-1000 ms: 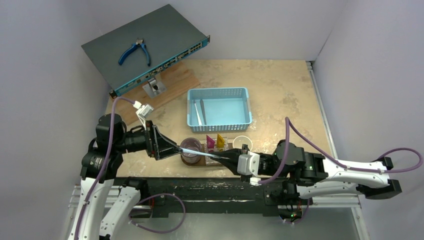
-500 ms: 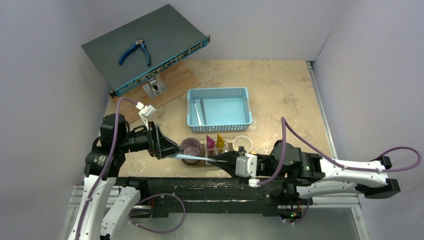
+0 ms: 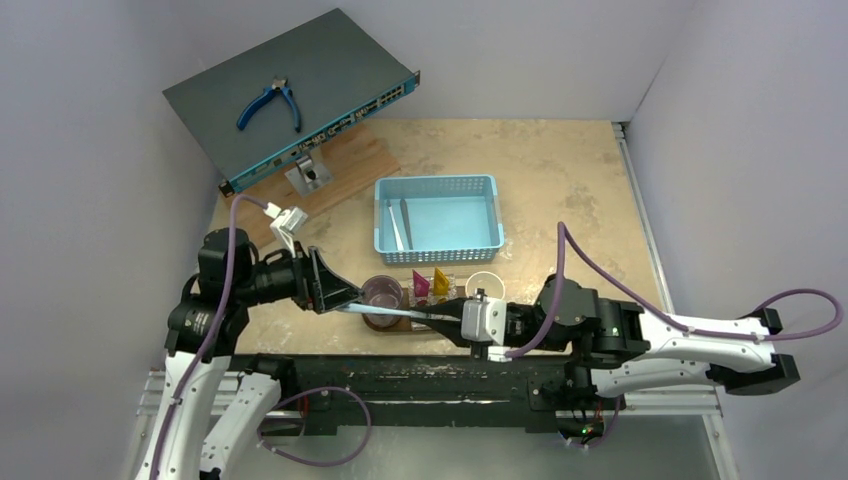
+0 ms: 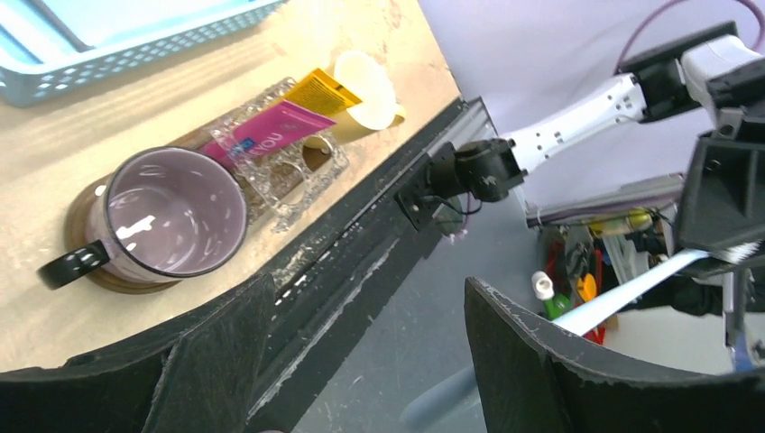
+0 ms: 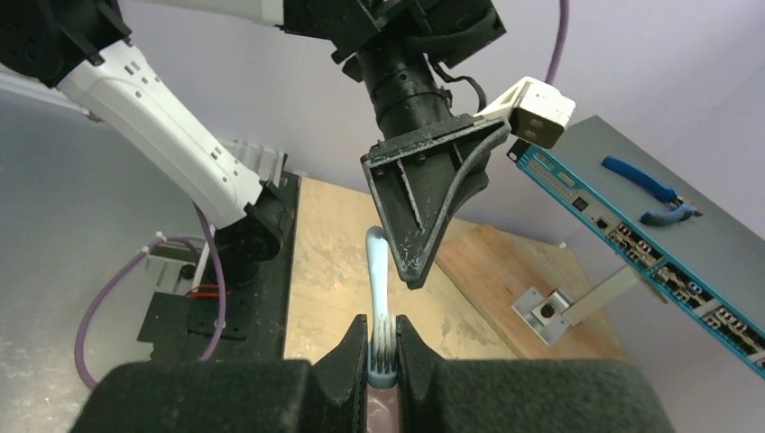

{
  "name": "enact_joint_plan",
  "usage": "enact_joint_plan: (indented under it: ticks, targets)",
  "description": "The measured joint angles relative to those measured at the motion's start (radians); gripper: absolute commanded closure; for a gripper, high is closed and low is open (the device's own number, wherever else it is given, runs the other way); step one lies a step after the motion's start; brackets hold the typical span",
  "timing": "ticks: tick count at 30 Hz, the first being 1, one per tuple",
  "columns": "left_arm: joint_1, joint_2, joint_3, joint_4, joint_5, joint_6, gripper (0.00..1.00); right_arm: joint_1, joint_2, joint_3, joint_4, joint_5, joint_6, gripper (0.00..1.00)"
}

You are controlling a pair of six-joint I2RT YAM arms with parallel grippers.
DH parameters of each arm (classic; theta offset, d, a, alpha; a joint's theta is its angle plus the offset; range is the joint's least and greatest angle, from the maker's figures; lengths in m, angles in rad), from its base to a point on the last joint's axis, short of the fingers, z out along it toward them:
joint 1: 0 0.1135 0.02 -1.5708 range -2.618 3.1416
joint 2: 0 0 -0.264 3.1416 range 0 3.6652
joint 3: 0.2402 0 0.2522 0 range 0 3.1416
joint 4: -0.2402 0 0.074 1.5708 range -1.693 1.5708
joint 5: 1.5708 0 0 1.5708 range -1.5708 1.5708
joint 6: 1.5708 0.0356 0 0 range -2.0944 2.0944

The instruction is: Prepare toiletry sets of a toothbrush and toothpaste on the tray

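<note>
My right gripper (image 3: 437, 318) is shut on the bristle head of a pale-blue toothbrush (image 3: 390, 313) and holds it level above the table's near edge. The right wrist view shows the head pinched between the fingers (image 5: 382, 329). My left gripper (image 3: 345, 298) is open, with the handle end just beneath its wide-spread jaws (image 4: 368, 284). The handle (image 4: 631, 287) passes behind its right finger. The magenta toothpaste (image 3: 421, 286) and yellow toothpaste (image 3: 441, 282) lie on a clear glass holder on the dark-brown tray (image 3: 398, 326). They also show in the left wrist view (image 4: 271, 126).
A purple mug (image 3: 382, 295) stands on the tray's left end. A white cup (image 3: 485, 286) stands to the right. A blue basket (image 3: 438, 218) behind holds two more toothbrushes (image 3: 395, 225). A grey rack unit (image 3: 290, 90) with blue pliers (image 3: 268, 103) is at the back left.
My right arm has slid slightly left with the toothbrush. The left arm has shifted only slightly.
</note>
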Motion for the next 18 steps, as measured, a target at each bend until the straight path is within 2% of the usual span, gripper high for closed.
enact_joint_plan:
  ticks: [9,18]
  targets:
    - [0.0,0.0,0.067,-0.056,-0.196,0.021,0.24,0.0,0.021,0.148,-0.157,0.082,0.13,1.0]
    - [0.0,-0.013,0.122,-0.111,-0.362,0.058,0.24,0.0,0.166,0.384,-0.452,0.238,0.35,1.0]
